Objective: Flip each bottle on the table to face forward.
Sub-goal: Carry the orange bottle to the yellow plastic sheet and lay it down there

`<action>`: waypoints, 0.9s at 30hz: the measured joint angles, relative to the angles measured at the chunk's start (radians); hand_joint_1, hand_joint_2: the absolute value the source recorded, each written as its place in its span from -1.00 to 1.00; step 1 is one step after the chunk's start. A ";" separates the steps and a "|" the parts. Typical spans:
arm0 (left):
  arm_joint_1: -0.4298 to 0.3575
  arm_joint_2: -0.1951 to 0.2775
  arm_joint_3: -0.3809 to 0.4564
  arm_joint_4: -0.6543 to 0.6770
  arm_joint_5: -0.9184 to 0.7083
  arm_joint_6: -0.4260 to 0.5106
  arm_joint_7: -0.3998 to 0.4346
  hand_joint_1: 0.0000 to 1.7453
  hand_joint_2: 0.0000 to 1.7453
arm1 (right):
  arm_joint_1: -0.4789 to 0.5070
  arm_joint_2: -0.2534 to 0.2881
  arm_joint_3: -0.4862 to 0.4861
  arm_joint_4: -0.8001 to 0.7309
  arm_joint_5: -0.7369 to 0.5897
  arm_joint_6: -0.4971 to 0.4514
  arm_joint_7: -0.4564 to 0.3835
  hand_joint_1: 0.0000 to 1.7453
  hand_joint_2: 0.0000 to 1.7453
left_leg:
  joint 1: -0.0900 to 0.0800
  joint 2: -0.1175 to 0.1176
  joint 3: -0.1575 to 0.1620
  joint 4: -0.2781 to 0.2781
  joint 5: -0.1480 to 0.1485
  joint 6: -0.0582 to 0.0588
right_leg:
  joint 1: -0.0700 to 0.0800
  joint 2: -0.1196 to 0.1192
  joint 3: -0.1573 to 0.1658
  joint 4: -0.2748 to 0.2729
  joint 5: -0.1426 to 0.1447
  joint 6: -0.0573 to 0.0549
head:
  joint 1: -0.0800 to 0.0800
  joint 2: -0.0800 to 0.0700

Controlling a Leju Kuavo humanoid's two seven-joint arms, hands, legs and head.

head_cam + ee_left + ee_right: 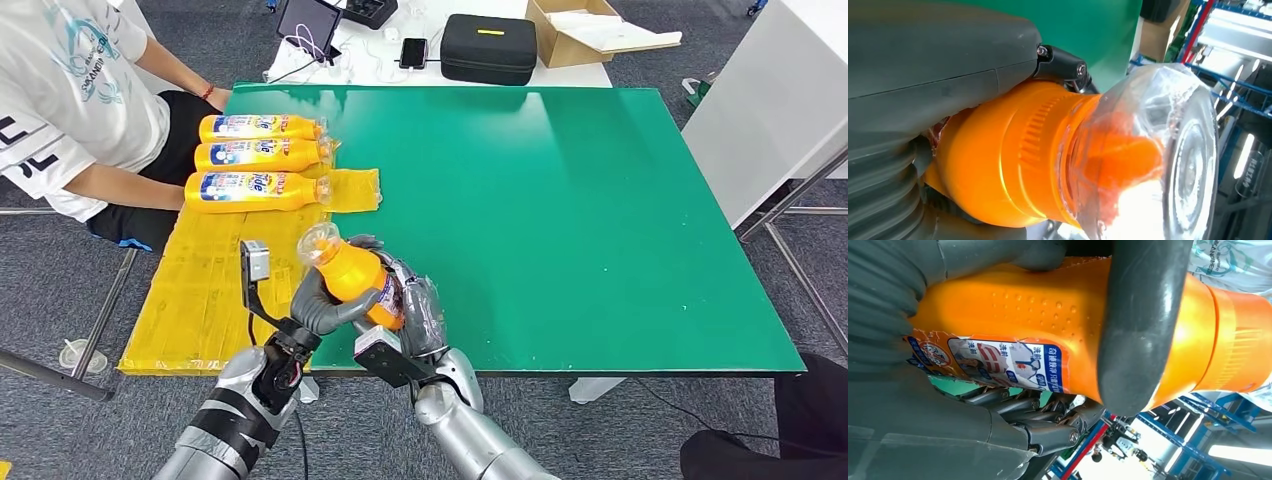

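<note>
An orange bottle (pixel 352 274) with a clear cap hangs above the table's near left edge, cap tilted up and away. My left hand (pixel 322 308) grips it near the neck and my right hand (pixel 418 310) wraps its lower body. The left wrist view has the orange bottle (pixel 1013 160) shoulder and clear cap (pixel 1168 155) close up under my left hand (pixel 923 80). In the right wrist view my left hand (pixel 1138 325) crosses the orange bottle (pixel 1023 305), with its torn blue label (pixel 998 362) toward the camera. Three more bottles (pixel 258 158) lie in a row on yellow sheeting, labels up.
Yellow plastic sheeting (pixel 205 290) covers the left strip of the green table (pixel 560 220). A seated person (pixel 70 110) is at the far left beside the bottle row. A black case (pixel 488 47), a tablet and a cardboard box sit on the white table behind.
</note>
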 joint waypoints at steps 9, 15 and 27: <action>-0.003 0.000 0.017 0.001 0.039 -0.040 0.027 1.00 1.00 | 0.000 0.010 -0.006 0.000 0.012 -0.019 -0.002 -1.00 0.50 | 0.000 0.000 0.000 0.000 0.000 0.000 | 0.000 0.000 0.000 0.000 0.000 0.000 | 0.000 0.000; -0.002 -0.003 0.032 0.003 0.064 -0.025 0.037 1.00 1.00 | -0.002 0.013 -0.018 0.001 0.063 -0.075 0.012 -1.00 -1.00 | 0.000 0.000 0.000 0.000 0.000 0.000 | 0.000 0.000 0.000 0.000 0.000 0.000 | 0.000 0.000; -0.011 -0.036 0.078 -0.017 0.034 0.175 0.025 1.00 1.00 | 0.034 0.027 -0.147 -0.120 0.311 -0.081 0.041 -1.00 -1.00 | 0.000 -0.001 -0.001 0.000 0.000 0.000 | 0.000 -0.001 0.000 0.000 0.000 0.000 | 0.001 0.000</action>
